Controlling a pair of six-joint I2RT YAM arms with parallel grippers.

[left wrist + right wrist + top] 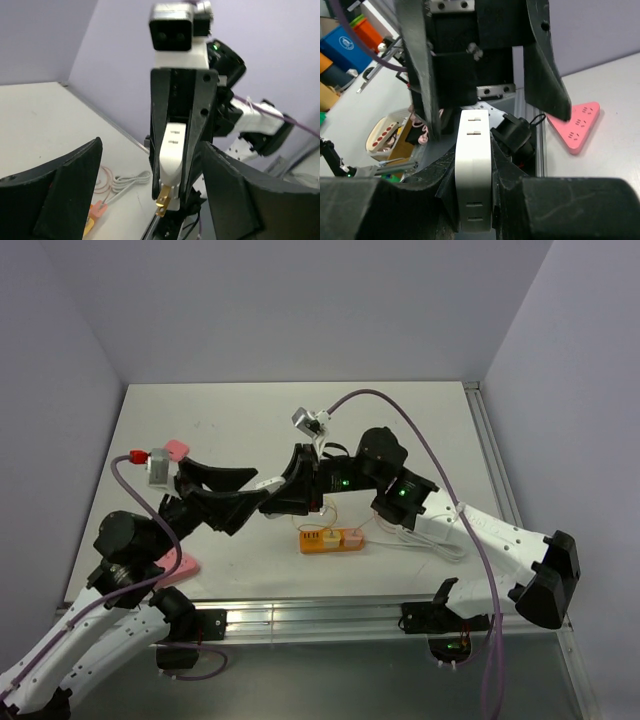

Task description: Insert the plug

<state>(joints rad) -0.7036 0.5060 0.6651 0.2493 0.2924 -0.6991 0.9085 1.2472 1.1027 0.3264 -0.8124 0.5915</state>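
The white plug (pixel 268 483) with brass prongs (pixel 162 202) is held in the air above the table. My right gripper (pixel 287 490) is shut on it, its body pinched between the fingers in the right wrist view (pixel 475 170). My left gripper (pixel 255 490) is open, its two black fingers (pixel 65 190) standing on either side of the plug (pixel 172 150) without touching it. The orange power strip (pixel 330 540) lies on the table below, near the front edge. Its end shows in the left wrist view (pixel 90 222).
A pink triangular power strip (pixel 186 565) lies at the front left, partly under my left arm; it also shows in the right wrist view (pixel 576 125). A coiled white cable (pixel 125 181) lies beside the orange strip. A metal rail (pixel 300 615) runs along the table's front edge.
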